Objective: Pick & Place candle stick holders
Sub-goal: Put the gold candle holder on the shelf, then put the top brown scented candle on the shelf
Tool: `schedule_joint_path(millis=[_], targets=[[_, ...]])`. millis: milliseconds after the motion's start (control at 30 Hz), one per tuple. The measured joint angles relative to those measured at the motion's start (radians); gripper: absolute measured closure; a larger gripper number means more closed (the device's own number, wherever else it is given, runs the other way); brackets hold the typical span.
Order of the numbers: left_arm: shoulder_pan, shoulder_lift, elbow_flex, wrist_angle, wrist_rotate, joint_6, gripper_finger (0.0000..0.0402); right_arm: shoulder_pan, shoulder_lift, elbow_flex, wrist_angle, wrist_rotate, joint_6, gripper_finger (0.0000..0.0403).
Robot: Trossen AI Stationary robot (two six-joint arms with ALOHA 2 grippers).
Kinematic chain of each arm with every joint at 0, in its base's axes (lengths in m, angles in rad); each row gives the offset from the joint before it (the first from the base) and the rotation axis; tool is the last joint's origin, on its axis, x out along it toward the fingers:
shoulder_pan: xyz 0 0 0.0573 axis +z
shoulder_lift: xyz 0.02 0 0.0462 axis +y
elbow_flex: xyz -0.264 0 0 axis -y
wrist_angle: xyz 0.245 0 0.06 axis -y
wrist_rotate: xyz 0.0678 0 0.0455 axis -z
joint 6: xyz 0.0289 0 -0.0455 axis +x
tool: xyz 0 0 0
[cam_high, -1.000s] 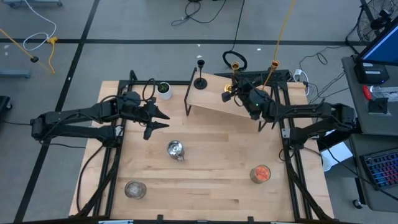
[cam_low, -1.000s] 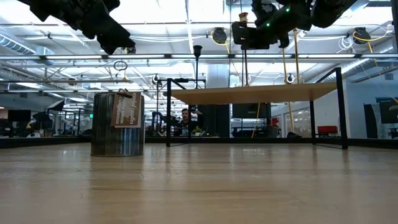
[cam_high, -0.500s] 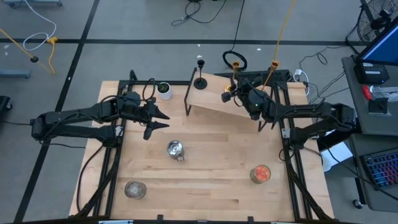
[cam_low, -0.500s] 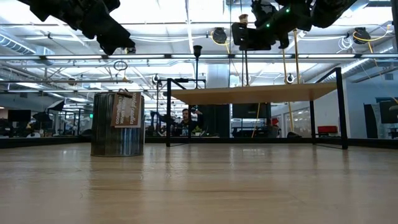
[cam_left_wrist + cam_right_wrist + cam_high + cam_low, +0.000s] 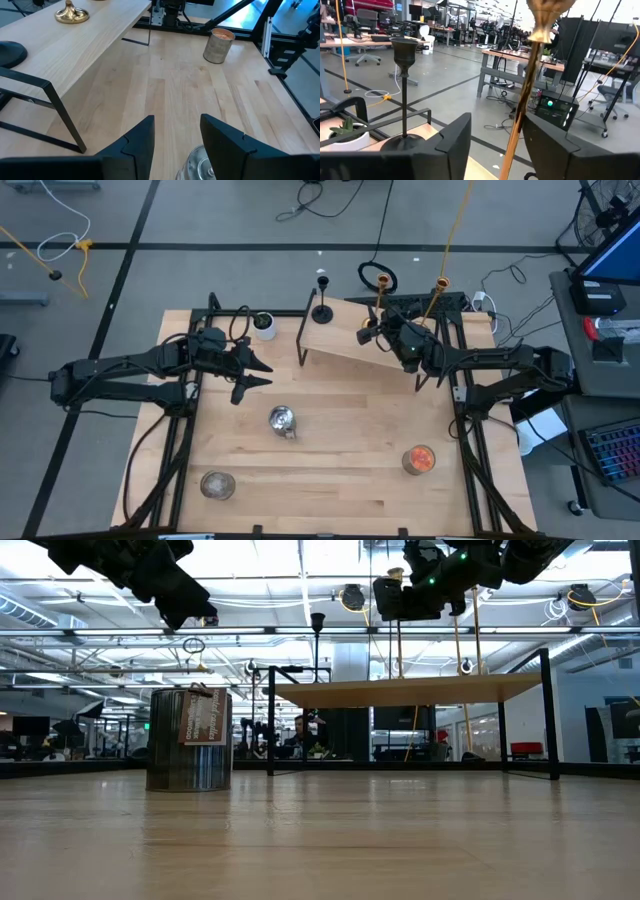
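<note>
On the raised wooden shelf (image 5: 345, 345) stand a slim black stemmed holder (image 5: 322, 310) and a brass holder (image 5: 530, 75), each on its round base. My right gripper (image 5: 495, 125) is open, one finger on each side of the brass stem, just above the shelf at its far side. A second brass holder's top (image 5: 441, 283) shows behind my right arm; its base is hidden. Two silvery cups (image 5: 283, 420) (image 5: 217, 484) and an orange-red cup (image 5: 419, 459) rest on the table. My left gripper (image 5: 255, 378) hangs open above the table's left half. My right gripper stands open around the brass holder's stem (image 5: 520, 117), coming at it level and across it. The stem runs close by one finger (image 5: 545, 145), and I cannot tell whether they touch. The holder stands upright with its base (image 5: 71, 12) on the shelf.
A small white cup with a plant (image 5: 264, 325) sits at the table's far left beside the shelf's black metal legs (image 5: 60, 110). Black frame rails run along both table sides. Bare tabletop lies between the silvery cups and the orange-red cup.
My right gripper has opened around the brass holder's stem while staying in place at the shelf. The brass holder stays upright on the shelf.
</note>
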Motion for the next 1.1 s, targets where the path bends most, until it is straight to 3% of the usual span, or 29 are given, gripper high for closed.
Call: schedule_joint_path(millis=[233,433,733,933,1100], targets=[[0.0,0.0,0.0,0.0,0.001,-0.018,0.0236,0.028,-0.006,0.0,0.023,0.109,-0.157,0.0205],[0.0,0.0,0.0,0.0,0.003,-0.023,0.0236,0.091,-0.038,-0.001,0.037,0.13,-0.204,0.0204],[-0.003,0.0,0.0,0.0,0.003,-0.027,0.0236,0.288,-0.068,-0.001,-0.008,0.142,-0.236,0.0204],[-0.047,-0.001,0.0,-0.017,0.003,-0.022,0.0236,0.444,-0.068,-0.001,-0.177,0.256,-0.121,0.0213],[-0.102,-0.001,0.0,-0.052,0.002,-0.027,0.0236,0.529,-0.068,-0.001,-0.296,0.189,0.069,0.022]])
